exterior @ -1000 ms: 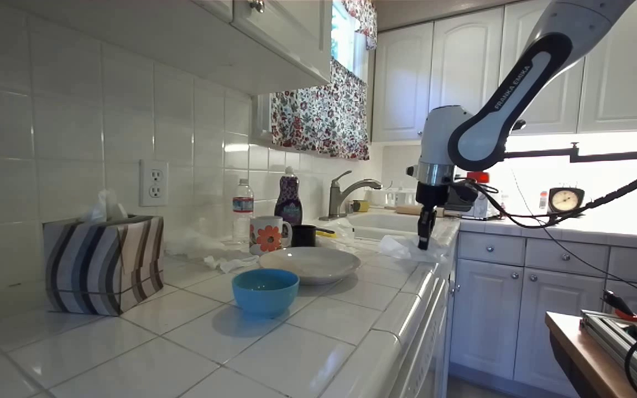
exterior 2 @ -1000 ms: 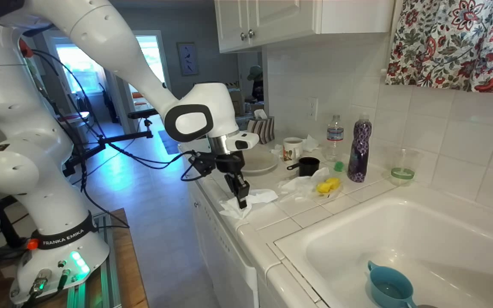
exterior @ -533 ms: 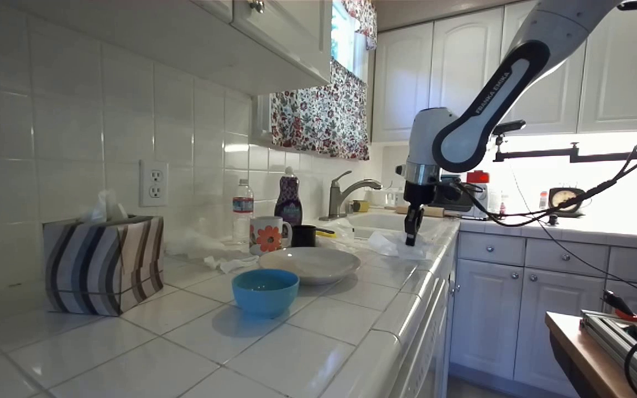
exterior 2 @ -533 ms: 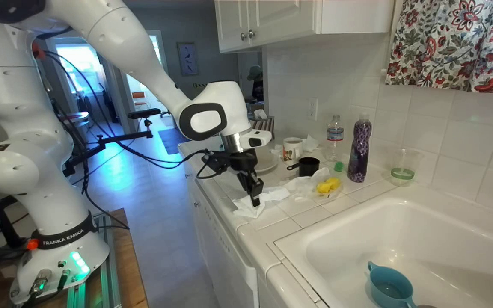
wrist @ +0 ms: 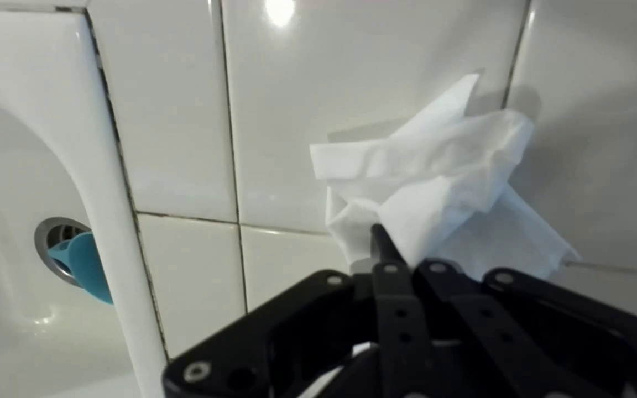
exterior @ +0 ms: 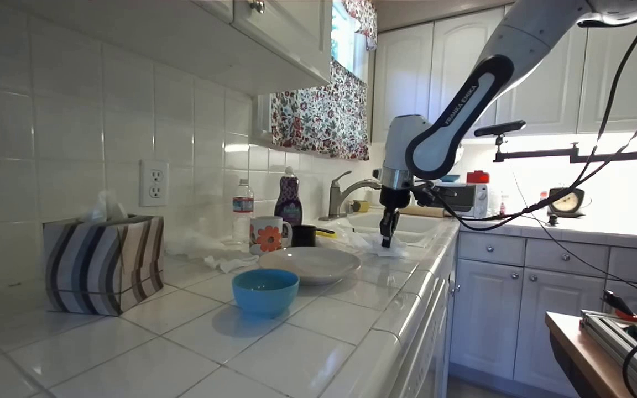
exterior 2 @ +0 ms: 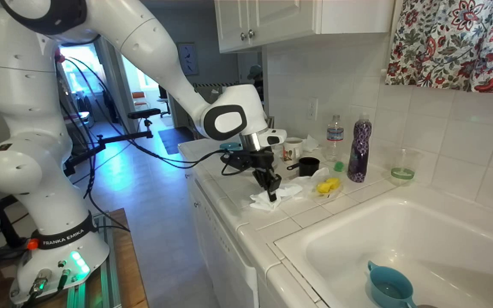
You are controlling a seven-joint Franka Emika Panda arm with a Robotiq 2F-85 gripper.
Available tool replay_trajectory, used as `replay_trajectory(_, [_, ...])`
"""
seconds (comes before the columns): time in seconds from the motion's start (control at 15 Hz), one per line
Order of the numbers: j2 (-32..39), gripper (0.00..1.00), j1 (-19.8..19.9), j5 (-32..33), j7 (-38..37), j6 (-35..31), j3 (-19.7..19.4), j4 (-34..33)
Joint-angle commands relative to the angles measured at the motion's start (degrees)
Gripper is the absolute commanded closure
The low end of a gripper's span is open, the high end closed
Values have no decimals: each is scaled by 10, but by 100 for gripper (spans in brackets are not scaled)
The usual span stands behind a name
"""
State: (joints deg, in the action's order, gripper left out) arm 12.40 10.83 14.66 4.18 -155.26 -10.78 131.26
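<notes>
A crumpled white tissue [wrist: 457, 155] lies on the white tiled counter [wrist: 296, 66] below my gripper [wrist: 398, 246]. In the wrist view the jaws are closed together with a fold of the tissue pinched between them. One black fingertip [wrist: 383, 240] shows to the left of that fold; the other is hidden by it. Both exterior views have the gripper [exterior 2: 273, 197] pointing down at counter level, the tissue [exterior 2: 261, 201] spread around its tips. To the left in the wrist view is the sink [wrist: 114, 232], with part of a blue cup [wrist: 87, 265] near the drain.
A black cup [exterior 2: 308, 167], a flowered mug [exterior 2: 292, 149] and yellow pieces [exterior 2: 328, 185] stand near the gripper, with a purple bottle [exterior 2: 359, 149] behind. A plate [exterior: 310, 268], blue bowl [exterior: 265, 296] and striped tissue box [exterior: 103, 265] are farther along the counter.
My gripper has slid across the counter from the front edge toward the tiled wall, dragging the tissue along. The jaws stay closed. The other objects have not moved.
</notes>
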Motion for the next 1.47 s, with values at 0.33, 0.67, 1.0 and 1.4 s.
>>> replay_trajectory(0.33, [63, 100, -18, -26, 22, -12, 32, -76])
replay_trajectory(0.67, [87, 100, -3, -75, 79, -42, 72, -97])
replay_trajectory(1.0, [106, 100, 11, -122, 139, -59, 116, -117])
replay_trajectory(1.4, [115, 100, 25, -145, 194, -61, 159, -133])
